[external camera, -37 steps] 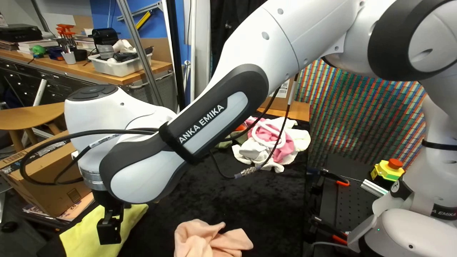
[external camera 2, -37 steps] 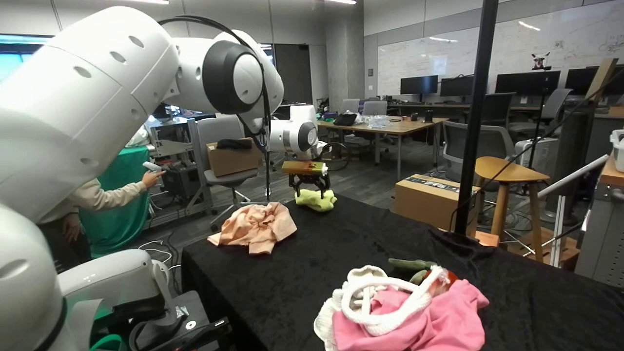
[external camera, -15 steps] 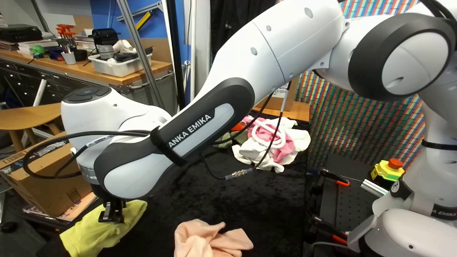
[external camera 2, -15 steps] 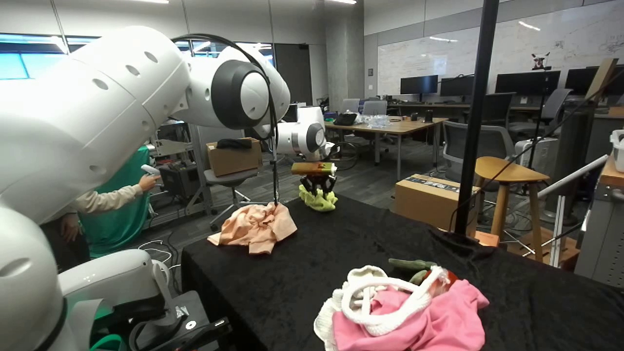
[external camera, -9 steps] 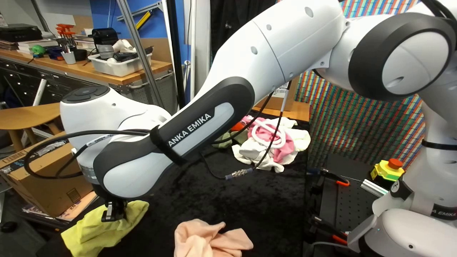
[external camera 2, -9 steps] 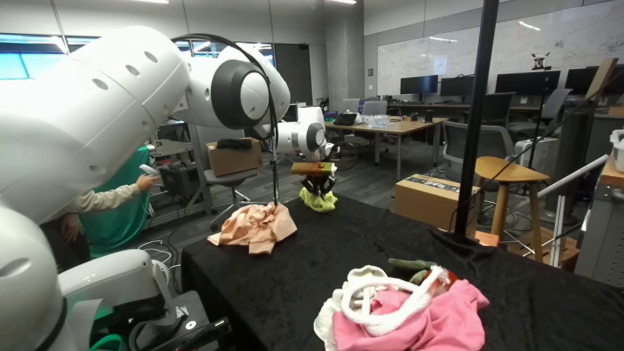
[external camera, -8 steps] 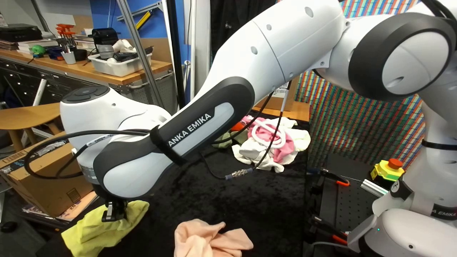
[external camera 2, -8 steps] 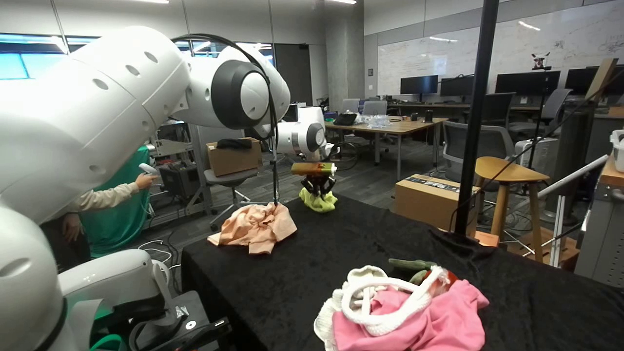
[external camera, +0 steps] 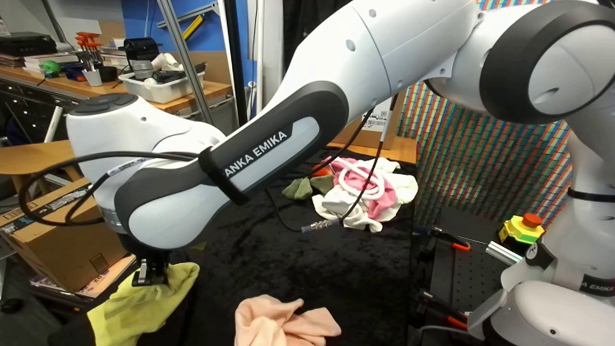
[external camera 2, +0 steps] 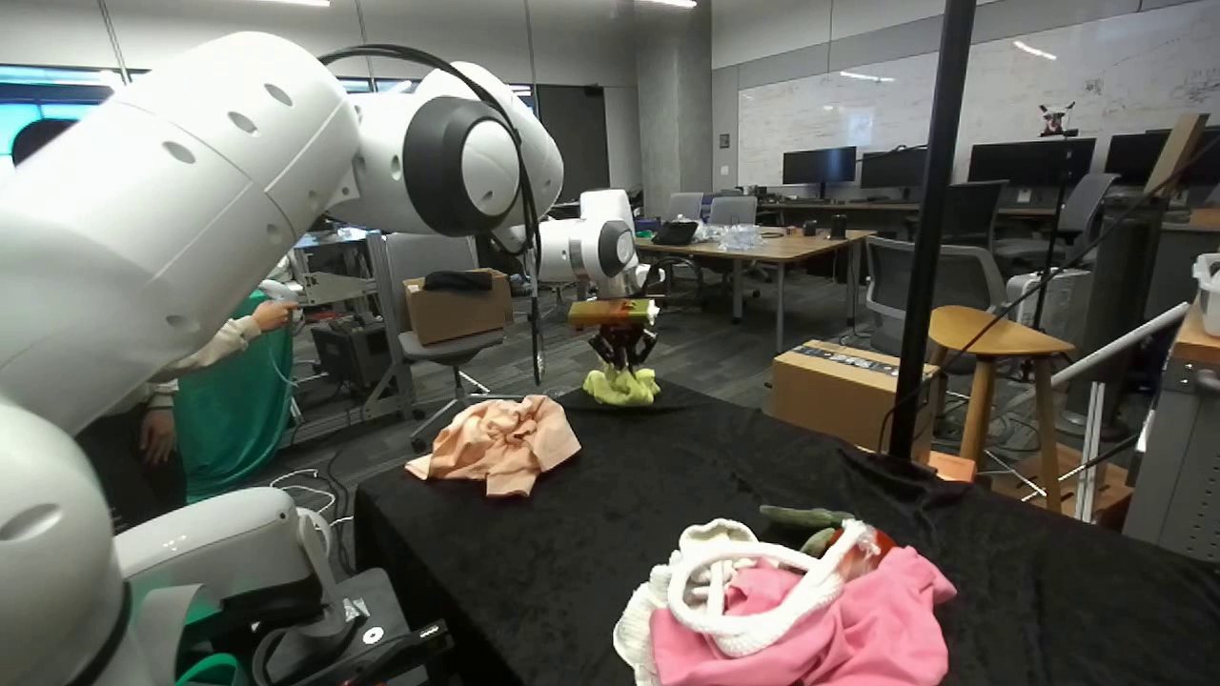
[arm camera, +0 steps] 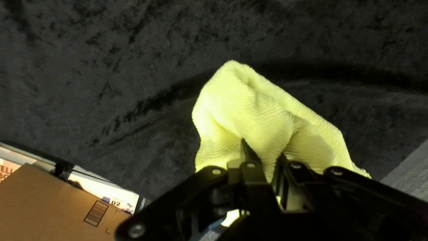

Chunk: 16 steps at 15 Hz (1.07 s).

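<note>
Gripper (arm camera: 264, 157) in the wrist view is clenched on a yellow cloth (arm camera: 234, 107), whose ribbed fabric bunches between the jaws and spreads ahead of them and to both sides. A black covering (arm camera: 117, 83) lies beneath and beyond the jaws, creased in a curve just past the cloth. To the lower left of the jaws is a cardboard box (arm camera: 50, 207).

In an exterior view, the jaws point down into the yellow cloth, which drapes from them toward the lower left; a peach cloth (external camera: 283, 322) lies to their lower right, apart from them, and a yellow emergency-stop box (external camera: 519, 232) sits well off to their right.

In an exterior view, the yellow cloth is directly below the jaws; whether its underside touches the black covering is unclear. To their lower right, well apart, lies a pink cloth (external camera 2: 896, 619) with a white rope ring (external camera 2: 748, 634) on it and a dark green thing (external camera 2: 801, 517) just behind
</note>
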Available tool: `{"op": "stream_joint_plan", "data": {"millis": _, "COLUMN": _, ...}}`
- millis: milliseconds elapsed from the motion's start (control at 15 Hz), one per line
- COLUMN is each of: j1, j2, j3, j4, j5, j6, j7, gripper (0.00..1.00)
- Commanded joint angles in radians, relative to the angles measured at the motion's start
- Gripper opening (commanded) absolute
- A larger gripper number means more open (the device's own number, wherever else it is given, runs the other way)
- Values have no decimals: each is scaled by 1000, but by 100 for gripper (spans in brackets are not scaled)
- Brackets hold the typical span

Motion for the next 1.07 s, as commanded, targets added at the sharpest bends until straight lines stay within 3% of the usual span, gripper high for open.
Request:
{"op": "stream_joint_plan", "data": {"millis": 0, "j1": 17, "j2": -97, "j3": -34, "j4": -46, "j5": -35, "j6": -12, "j7": 42, "gripper": 5}}
{"op": "stream_joint_plan", "data": {"millis": 533, "j1": -4, "j2": -287, "j3": -120, "j4": -201, "j5": -69, "j6": 34, "j7": 139, "gripper": 5}}
{"op": "stream_joint_plan", "data": {"millis": 800, "j1": -31, "j2": -436, "j3": -189, "j4": -385, "j5": -67, "j6": 90, "j7": 201, "gripper": 5}}
{"op": "stream_joint_plan", "data": {"millis": 1000, "j1": -101, "j2": -537, "j3": -187, "j4": -517, "j5": -124, "j6": 126, "j7": 282, "gripper": 5}}
